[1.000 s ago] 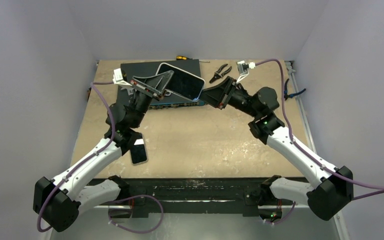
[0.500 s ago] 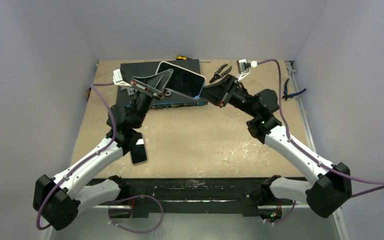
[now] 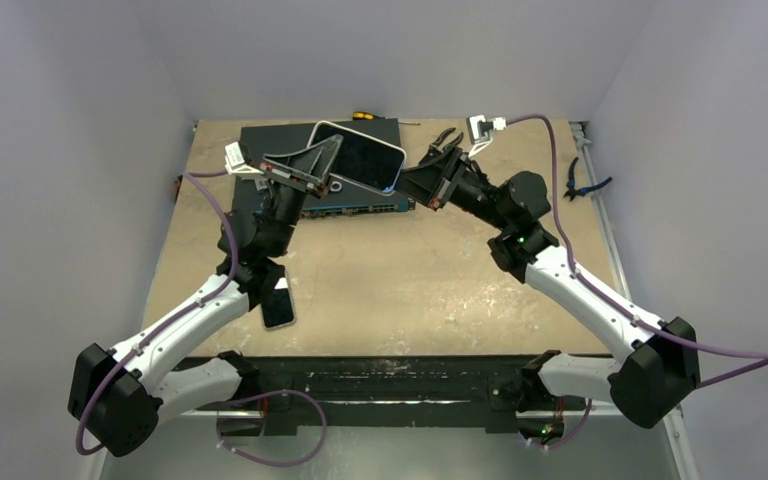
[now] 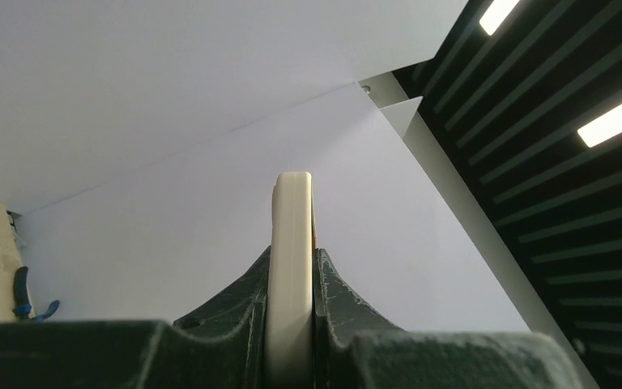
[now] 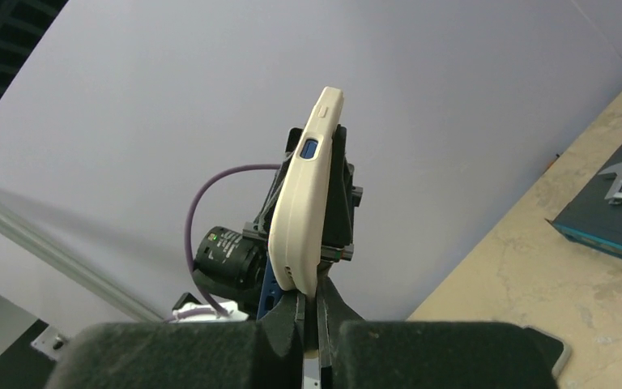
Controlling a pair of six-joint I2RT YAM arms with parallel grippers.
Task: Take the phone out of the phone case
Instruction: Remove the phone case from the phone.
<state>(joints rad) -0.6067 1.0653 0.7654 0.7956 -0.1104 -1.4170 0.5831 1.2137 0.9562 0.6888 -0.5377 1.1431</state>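
Arms rise from their bases at the near edge and lean in toward each other, meeting above the far part of the counter (image 3: 410,280). Left arm reaches up and forward with its wrist turned, and the left claw (image 3: 335,165) is clamped on the cream phone case (image 4: 290,243), one finger on each face, holding it in the air. Phone (image 3: 365,160) sits in that case, dark screen toward the overhead camera, tilted over a dark box (image 3: 280,135). Right arm stretches in from the other side, elbow bent. The right claw (image 3: 403,183) has its fingers pressed together at the end of the case; they pinch its rim. A second phone (image 3: 278,303) lies flat by the left forearm. Markings on the box's blue front are too small to read.
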